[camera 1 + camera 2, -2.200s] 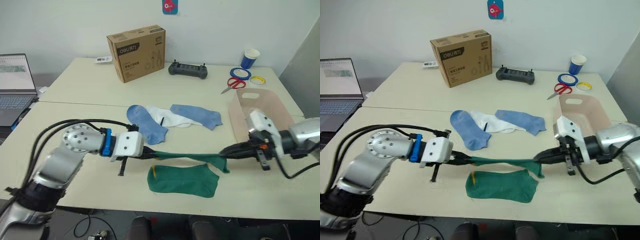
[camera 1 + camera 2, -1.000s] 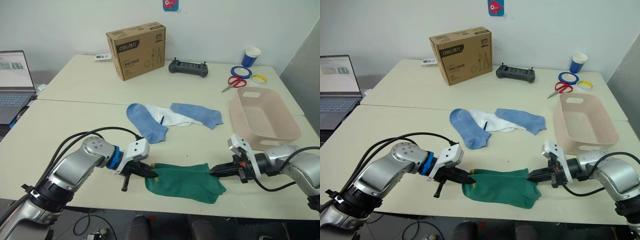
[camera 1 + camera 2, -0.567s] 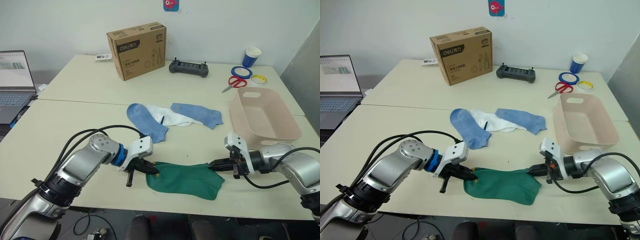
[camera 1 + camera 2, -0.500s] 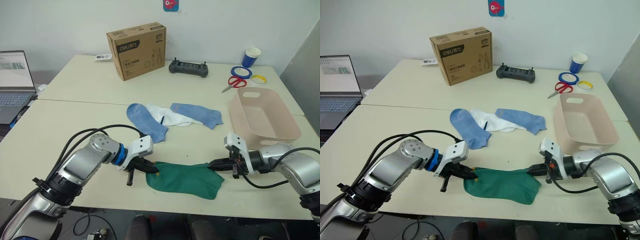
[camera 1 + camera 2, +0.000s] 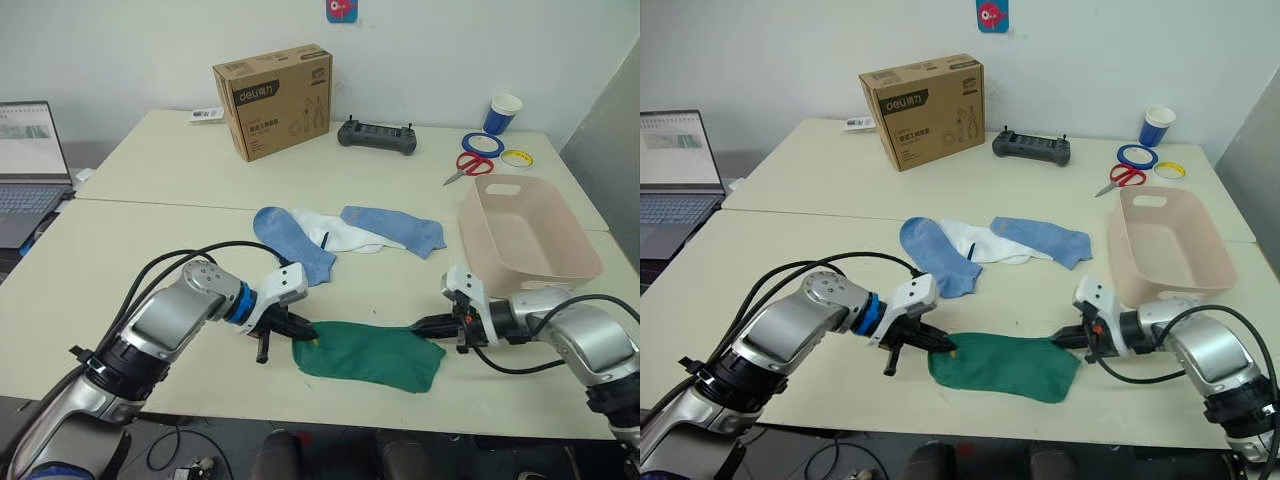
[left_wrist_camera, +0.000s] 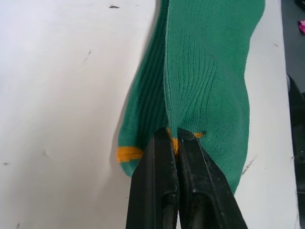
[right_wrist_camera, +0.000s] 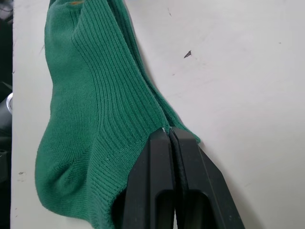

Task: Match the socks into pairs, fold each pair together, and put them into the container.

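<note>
- The left gripper (image 5: 303, 333) lies low over the table (image 5: 150, 190), forearm reaching in from the near left; its fingers (image 6: 164, 191) are pinched tight on the yellow-marked end of the upper dark green sock (image 5: 368, 352).
- That sock lies flat on top of its mate near the front edge of the table, the two stacked almost edge to edge; whether they line up exactly I cannot tell from here.
- The fabric is soft, light and limp: it will sag and drape wherever it is not held, so a grip at each end, as now, seems the sound way to keep it spread for folding.
- Farther back, mid-table, lie the light blue socks (image 5: 290, 243) with a white sock (image 5: 335, 235) between them, overlapping.
- The right gripper (image 5: 432, 326) comes in slanting down from the right, its fingers (image 7: 164, 157) clamped shut on the ribbed edge at the other end of the green sock.
- The pink container (image 5: 495, 250) stands just beyond the right arm, with no socks in it.
</note>
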